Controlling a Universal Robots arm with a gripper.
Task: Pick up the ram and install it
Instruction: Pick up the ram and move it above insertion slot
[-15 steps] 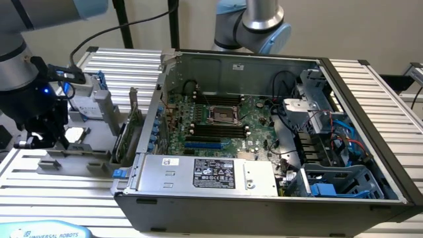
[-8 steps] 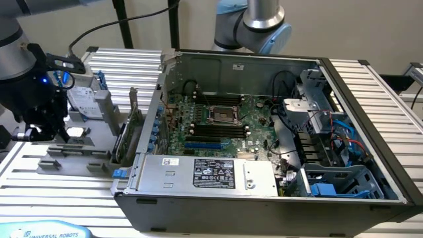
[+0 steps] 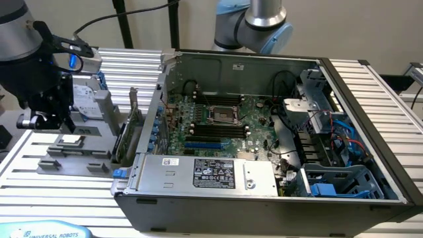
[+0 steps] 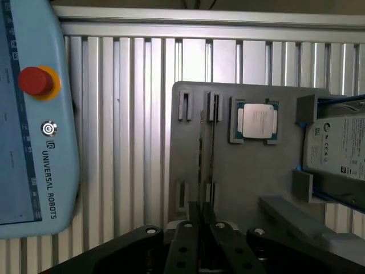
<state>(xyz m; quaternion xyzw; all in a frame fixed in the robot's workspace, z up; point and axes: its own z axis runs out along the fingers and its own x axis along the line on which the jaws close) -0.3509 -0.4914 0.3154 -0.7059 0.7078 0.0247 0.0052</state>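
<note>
The ram (image 4: 205, 165) appears edge-on as a thin dark stick lying in line with the slots of the grey parts holder (image 4: 245, 177). My gripper (image 4: 203, 228) is shut around its middle, with a black finger (image 4: 185, 237) on each side. Whether the ram is clear of the holder's slots I cannot tell. From the exterior view, the gripper (image 3: 49, 121) hangs just above the grey holder (image 3: 73, 166) at the exterior view's left. The motherboard's black slots (image 3: 215, 130) lie inside the open computer case (image 3: 360, 106).
A square silver processor chip (image 4: 256, 121) and a hard drive (image 4: 339, 148) sit on the holder. A green expansion card (image 3: 129, 129) stands between holder and case. A blue teach pendant (image 4: 34, 114) lies on the ribbed metal table (image 4: 131, 114). A second arm's base (image 3: 254, 22) is behind the case.
</note>
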